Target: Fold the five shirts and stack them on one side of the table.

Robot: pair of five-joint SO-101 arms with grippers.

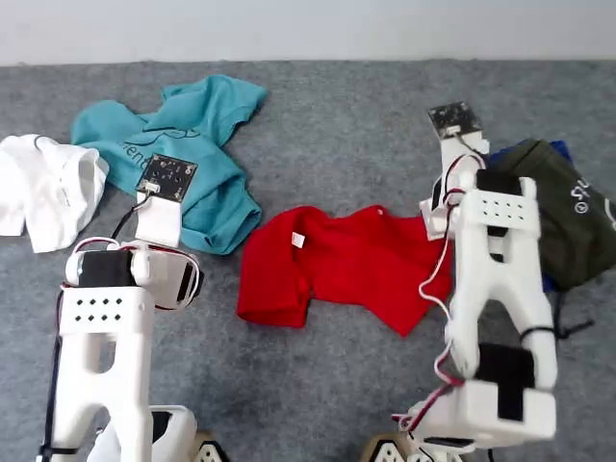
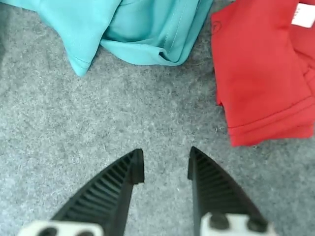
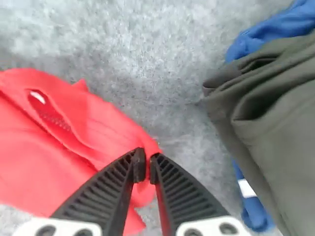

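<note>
In the high view, a red shirt [image 1: 337, 265] lies crumpled at the centre of the grey surface [image 1: 346, 115]. A teal shirt [image 1: 183, 144] sits at 10 o'clock, a white shirt [image 1: 43, 188] at 9, and an olive shirt [image 1: 563, 212] lies over a blue shirt [image 1: 563, 148] at 3. There is bare room at 12 and at 6. The left arm [image 1: 101, 318] overlaps the teal shirt, and the right arm [image 1: 496, 269] overlaps the red shirt's edge. In the left wrist view, the left gripper [image 2: 165, 164], fingers spread and holding nothing, hangs over bare surface near the teal hem and a red sleeve. In the right wrist view, the right gripper [image 3: 146, 164], fingers drawn nearly together, sits over the red shirt's edge. Whether cloth is pinched cannot be told. The olive and blue shirts lie close beside it.
</note>
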